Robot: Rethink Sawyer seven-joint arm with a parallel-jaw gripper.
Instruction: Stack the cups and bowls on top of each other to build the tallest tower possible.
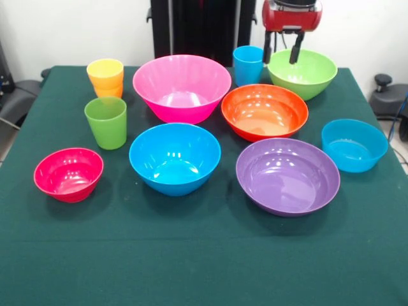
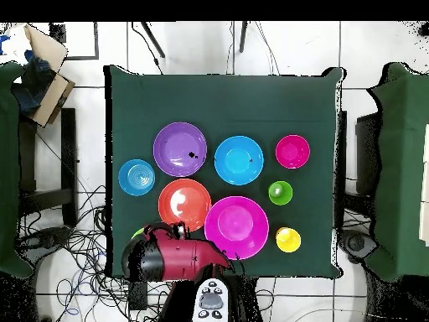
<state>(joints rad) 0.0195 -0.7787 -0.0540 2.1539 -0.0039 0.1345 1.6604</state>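
The gripper (image 1: 283,48) is held with fingers spread and empty above the light green bowl (image 1: 305,73). No tower is built: bowls and cups are spread singly over the green table (image 1: 204,268), except the yellow cup (image 1: 105,72), nested in the orange cup (image 1: 109,91).

Green-clothed counter (image 1: 191,268) on a pale tiled floor (image 2: 84,101)
White wall (image 1: 76,32) behind; cables (image 2: 75,243) trail across the tiles; cardboard box (image 2: 46,71) beside.
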